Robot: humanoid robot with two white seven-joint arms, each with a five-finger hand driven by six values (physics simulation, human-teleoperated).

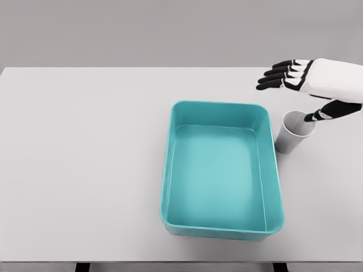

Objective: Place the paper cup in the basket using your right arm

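Right hand (309,85) above the paper cup (294,133), fingers spread, holding nothing.
Four fingers (279,73) point left and lie flat over the table (85,158); thumb (326,112) angles down-left with its tip over the cup's open mouth, contact unclear. Cup stands upright, long axis vertical, mouth up, base leaning slightly toward the camera. It sits just right of the teal basket (220,107), near its far right corner, outside it.

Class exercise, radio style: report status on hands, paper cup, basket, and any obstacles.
Right hand open above paper cup, not gripping. Left hand out of view. Cup upright on table, right of teal basket. Nothing seen between them.
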